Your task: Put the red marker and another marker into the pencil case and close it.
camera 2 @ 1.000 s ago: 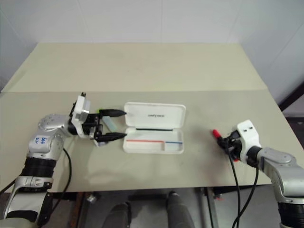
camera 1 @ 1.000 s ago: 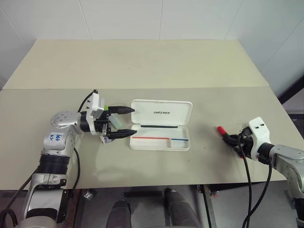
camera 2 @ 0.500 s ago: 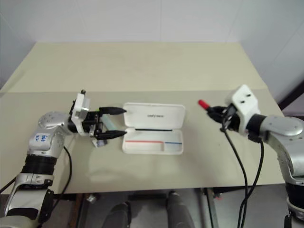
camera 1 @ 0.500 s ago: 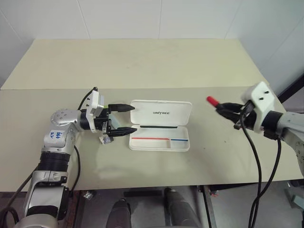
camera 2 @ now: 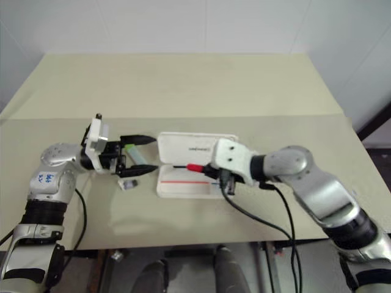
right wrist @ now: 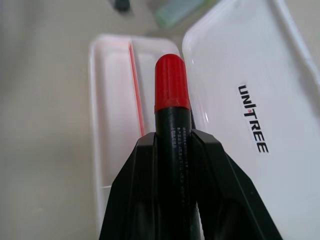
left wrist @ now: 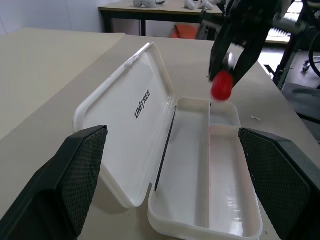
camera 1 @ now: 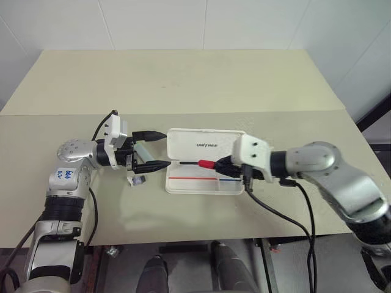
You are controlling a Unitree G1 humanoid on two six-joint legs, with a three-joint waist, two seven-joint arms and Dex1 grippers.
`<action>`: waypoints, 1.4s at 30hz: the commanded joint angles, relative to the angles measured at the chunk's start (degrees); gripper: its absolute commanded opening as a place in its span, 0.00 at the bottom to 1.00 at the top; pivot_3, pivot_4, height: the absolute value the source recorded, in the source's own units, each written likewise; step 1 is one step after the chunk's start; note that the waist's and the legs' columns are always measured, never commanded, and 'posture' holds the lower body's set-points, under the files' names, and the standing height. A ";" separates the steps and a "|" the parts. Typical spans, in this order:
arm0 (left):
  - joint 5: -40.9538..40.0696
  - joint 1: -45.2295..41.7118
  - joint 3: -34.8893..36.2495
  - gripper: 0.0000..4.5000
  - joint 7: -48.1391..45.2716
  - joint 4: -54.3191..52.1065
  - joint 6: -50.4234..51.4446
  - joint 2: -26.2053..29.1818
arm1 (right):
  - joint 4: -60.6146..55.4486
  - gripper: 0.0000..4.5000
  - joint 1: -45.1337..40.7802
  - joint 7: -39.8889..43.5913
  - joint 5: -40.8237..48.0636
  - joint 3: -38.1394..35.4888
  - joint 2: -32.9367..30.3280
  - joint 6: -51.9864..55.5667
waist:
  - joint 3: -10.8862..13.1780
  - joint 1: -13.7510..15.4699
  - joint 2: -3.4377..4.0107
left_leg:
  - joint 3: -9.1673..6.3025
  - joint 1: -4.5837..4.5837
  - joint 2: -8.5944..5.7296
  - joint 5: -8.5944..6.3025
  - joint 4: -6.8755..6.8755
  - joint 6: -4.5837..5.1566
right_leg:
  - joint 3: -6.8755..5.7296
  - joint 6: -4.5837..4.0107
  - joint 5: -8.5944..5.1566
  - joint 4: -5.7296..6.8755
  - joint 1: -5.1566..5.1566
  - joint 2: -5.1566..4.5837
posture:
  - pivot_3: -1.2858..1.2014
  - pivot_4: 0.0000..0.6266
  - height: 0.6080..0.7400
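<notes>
Spanning white-tiled walls, beige table (camera 1: 183, 85)

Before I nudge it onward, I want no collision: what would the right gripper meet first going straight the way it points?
Probably the open pencil case: the right gripper, holding the red marker, points down at its tray; depth is unclear.

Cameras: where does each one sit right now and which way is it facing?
Head pair: on the head, looking forward and down at the table; both arms show.
Left wrist view: along the open left gripper, facing the open pencil case; both its fingers show.
Right wrist view: along the right gripper, shut on the red marker, above the case.
Shared: case, red marker.
</notes>
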 commanded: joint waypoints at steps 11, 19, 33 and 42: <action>-1.29 2.96 2.04 1.00 1.69 -5.39 1.11 1.93 | 6.84 0.29 -4.24 2.95 -9.27 3.03 7.66 -5.67 | 0.00 0.03 0.01 | -0.01 0.00 0.00 -0.01 -0.17 0.01 | -0.03 0.03 0.01 0.16 -0.10 0.00 | 0.52 0.24 1.00; -1.20 3.28 2.12 1.00 1.96 -5.86 1.40 2.01 | 5.99 0.92 -3.57 3.08 -9.68 0.60 9.74 -4.90 | 0.00 0.02 0.01 | -0.01 0.02 0.00 -0.01 -0.14 0.01 | -0.03 0.02 0.01 0.22 -0.09 0.00 | 0.52 0.24 1.00; 8.07 2.56 4.78 1.00 20.65 -1.79 3.18 5.12 | -4.89 1.00 9.77 8.44 11.50 -20.50 5.28 -1.21 | 0.00 0.10 0.00 | -0.03 0.06 0.00 -0.02 -0.19 0.03 | -0.03 0.35 0.16 0.10 -0.02 0.00 | 0.52 0.24 1.00; 9.67 5.42 6.38 1.00 43.92 -14.27 19.19 -3.22 | -3.85 1.00 16.78 7.20 14.06 -26.49 2.30 -1.71 | -0.01 0.37 -0.02 | -0.03 0.07 0.00 -0.01 -0.15 0.02 | -0.03 0.30 0.13 0.11 0.03 0.00 | 0.52 0.24 1.00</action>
